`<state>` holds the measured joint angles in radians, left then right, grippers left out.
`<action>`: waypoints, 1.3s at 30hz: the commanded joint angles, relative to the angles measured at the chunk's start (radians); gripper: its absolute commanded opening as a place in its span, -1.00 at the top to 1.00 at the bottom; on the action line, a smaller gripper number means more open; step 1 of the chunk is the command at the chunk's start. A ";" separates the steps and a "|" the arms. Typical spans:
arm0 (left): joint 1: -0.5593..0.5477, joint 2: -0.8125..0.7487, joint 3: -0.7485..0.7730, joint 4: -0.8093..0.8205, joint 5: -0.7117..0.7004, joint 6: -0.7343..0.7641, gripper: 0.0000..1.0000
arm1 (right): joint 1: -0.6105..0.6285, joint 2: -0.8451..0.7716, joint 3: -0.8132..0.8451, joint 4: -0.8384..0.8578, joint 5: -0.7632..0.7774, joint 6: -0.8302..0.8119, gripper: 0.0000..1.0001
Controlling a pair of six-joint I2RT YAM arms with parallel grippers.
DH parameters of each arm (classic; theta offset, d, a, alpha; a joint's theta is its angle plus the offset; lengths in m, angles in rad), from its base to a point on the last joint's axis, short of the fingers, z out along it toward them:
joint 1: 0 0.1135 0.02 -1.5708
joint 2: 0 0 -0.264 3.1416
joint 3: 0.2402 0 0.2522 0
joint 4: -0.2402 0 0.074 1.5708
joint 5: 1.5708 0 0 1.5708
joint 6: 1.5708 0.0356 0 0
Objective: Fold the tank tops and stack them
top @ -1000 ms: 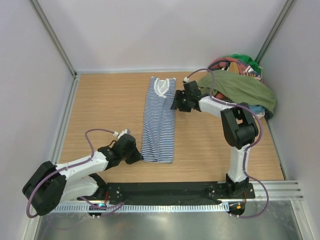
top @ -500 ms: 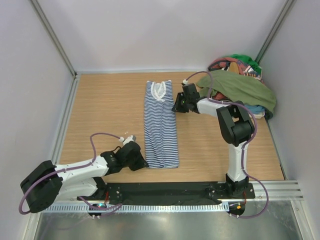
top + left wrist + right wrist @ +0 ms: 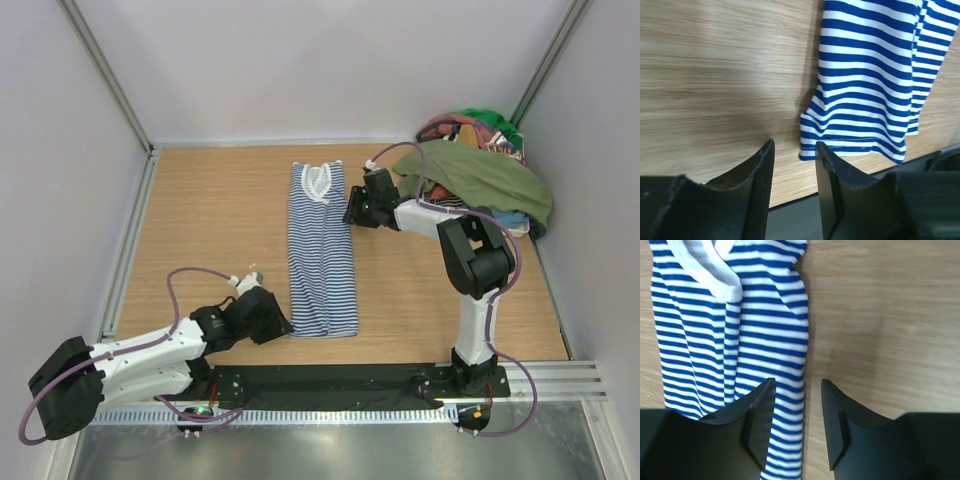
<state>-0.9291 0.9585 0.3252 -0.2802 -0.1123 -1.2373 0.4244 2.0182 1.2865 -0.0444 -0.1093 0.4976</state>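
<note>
Striped top (image 3: 322, 250) lies as a long strip mid tabletop (image 3: 200, 230), green top (image 3: 480, 175) draped far right; left fingers (image 3: 761, 172) & right fingers (image 3: 759, 412) both part-open, empty, so for the crosswise fold I'd pinch all layers at hem & neck edge, lift evenly.

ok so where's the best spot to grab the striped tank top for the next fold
The near-end hem, at its left corner. The striped tank top lies flat as a long narrow strip, neckline far, so pinch the hem from the left edge, where the left end effector sits open beside it.
</note>
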 commanded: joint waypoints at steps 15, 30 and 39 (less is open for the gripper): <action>-0.004 -0.021 0.100 -0.137 -0.110 0.088 0.18 | 0.364 -0.443 -0.335 -0.193 0.132 0.108 0.07; -0.005 0.059 0.153 -0.114 -0.110 0.119 0.18 | 0.560 -0.516 -0.489 -0.132 0.210 0.257 0.14; -0.004 0.095 0.156 -0.088 -0.104 0.121 0.18 | 0.611 -0.584 -0.460 -0.179 0.277 0.289 0.12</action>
<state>-0.9295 1.0439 0.4431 -0.4046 -0.1925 -1.1358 1.0206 1.4712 0.8001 -0.2188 0.1242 0.7601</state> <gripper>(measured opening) 0.410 0.437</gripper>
